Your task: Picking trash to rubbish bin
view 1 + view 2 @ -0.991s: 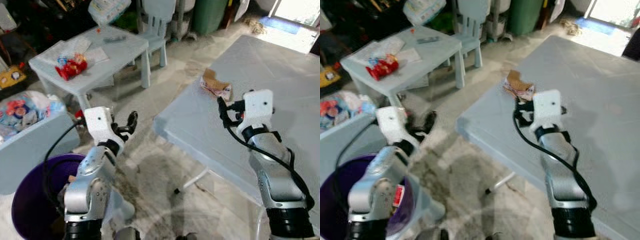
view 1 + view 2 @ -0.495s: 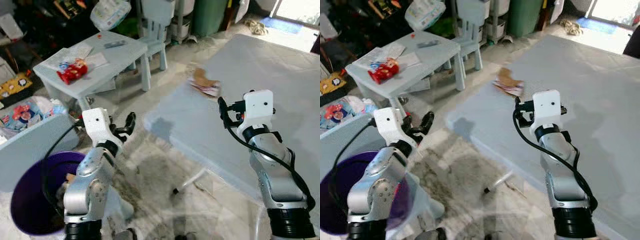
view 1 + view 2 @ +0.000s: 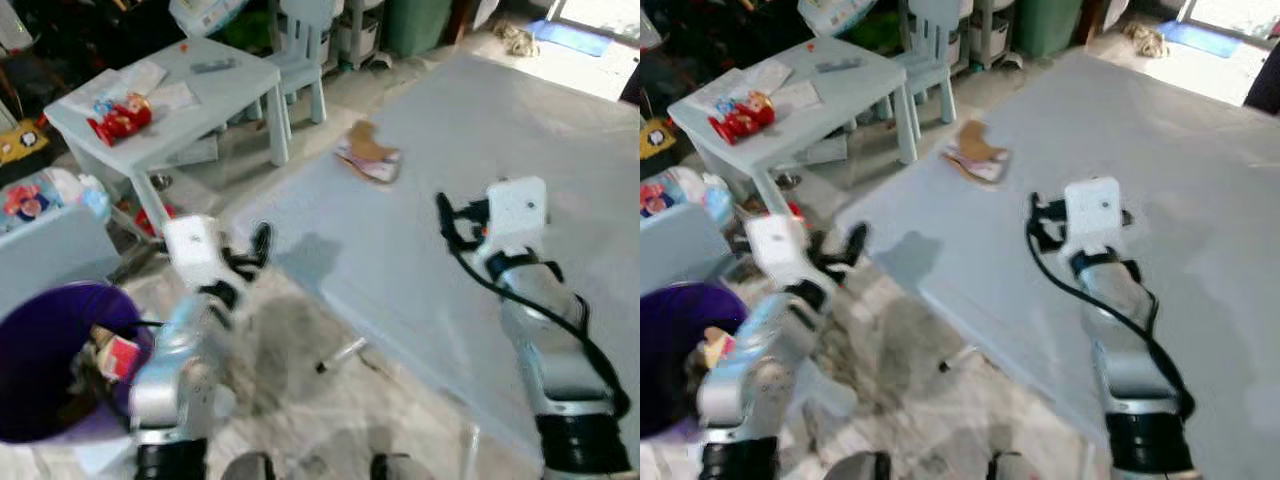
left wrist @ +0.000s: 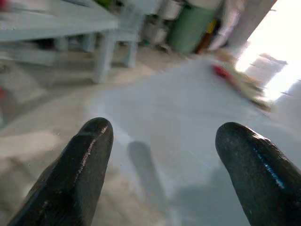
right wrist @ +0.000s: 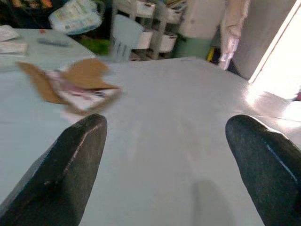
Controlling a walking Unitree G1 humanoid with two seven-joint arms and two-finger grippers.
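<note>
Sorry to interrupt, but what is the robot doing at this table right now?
It is clearing trash. A torn cardboard wrapper lies on the large grey table. The right gripper hovers open over the table, facing the wrapper without touching it. The left gripper is open at the table's edge, beside the purple bin, which holds some trash.

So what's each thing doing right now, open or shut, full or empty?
Left gripper: open, holding nothing.
Right gripper: open, holding nothing, over the big table.
Cardboard scrap: lying flat on the big table, untouched.
Purple bin: open, some trash inside.
Red packet: lying on the small table.
</note>
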